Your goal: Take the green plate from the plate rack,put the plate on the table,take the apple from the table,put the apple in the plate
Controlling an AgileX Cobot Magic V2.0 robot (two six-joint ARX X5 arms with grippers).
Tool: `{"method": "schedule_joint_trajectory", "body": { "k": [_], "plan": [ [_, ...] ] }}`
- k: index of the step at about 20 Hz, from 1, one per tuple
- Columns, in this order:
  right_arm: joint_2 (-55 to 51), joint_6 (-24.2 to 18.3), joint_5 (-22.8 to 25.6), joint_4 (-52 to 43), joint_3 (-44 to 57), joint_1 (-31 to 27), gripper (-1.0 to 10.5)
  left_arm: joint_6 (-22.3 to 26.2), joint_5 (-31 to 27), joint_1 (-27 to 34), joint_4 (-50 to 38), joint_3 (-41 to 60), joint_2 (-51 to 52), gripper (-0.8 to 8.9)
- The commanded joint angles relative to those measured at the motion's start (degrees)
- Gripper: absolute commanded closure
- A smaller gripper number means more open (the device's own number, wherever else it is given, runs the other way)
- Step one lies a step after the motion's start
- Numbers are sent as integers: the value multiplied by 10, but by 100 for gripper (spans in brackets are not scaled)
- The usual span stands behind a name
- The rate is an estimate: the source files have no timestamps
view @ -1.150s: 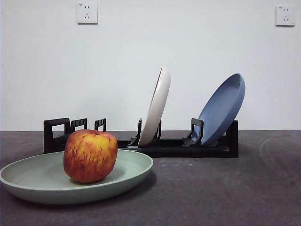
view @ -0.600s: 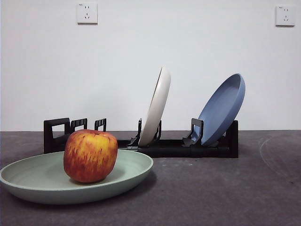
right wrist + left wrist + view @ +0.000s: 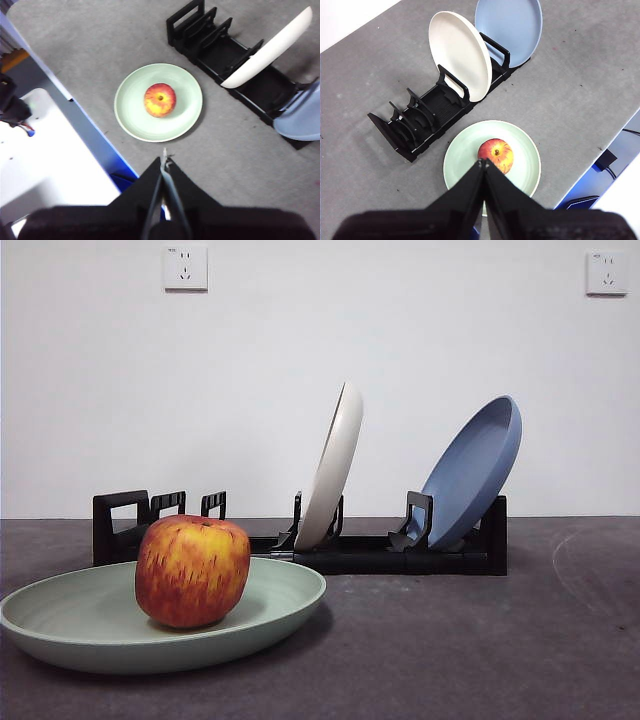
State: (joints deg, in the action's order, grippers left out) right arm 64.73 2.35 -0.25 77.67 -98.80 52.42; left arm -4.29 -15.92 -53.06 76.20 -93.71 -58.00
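Grey tabletop (image 3: 480, 640), white wall behind. Green plate (image 3: 280, 600) flat on tabletop in front of plate rack (image 3: 400, 558), left rim cut off in front view. Apple (image 3: 192, 570) sits in plate. Cream plate (image 3: 335, 465), blue plate (image 3: 475, 470) lean in rack. Left claw (image 3: 484, 162), right claw (image 3: 164, 159) both pinched together, empty, high above, absent from front view.

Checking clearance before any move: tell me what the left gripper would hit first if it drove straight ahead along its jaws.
Probably the apple on the green plate: the left gripper, jaws closed, points at it from high above. Depth is unclear from this view.
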Motion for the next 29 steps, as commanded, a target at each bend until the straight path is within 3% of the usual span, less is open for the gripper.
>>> {"method": "schedule_joint_trajectory", "body": {
  "k": [1, 15, 19, 22, 25, 29],
  "plan": [
    [-1, 3, 19, 14, 5, 0, 947, 1, -2, 0, -7, 3, 2, 817],
    [-1, 3, 44, 14, 5, 0, 947, 0, -2, 0, -10, 3, -28, 817],
    [-1, 3, 44, 14, 5, 0, 947, -3, 5, 35, -15, 3, -23, 817],
    [-1, 3, 44, 14, 5, 0, 947, -16, 46, 115, -90, 3, -1, 817],
    [-1, 3, 44, 14, 5, 0, 947, -16, 96, 242, -214, 3, 16, 817],
    [-1, 3, 44, 14, 5, 0, 947, -19, 169, 389, -229, 43, 53, 817]
  ]
}}
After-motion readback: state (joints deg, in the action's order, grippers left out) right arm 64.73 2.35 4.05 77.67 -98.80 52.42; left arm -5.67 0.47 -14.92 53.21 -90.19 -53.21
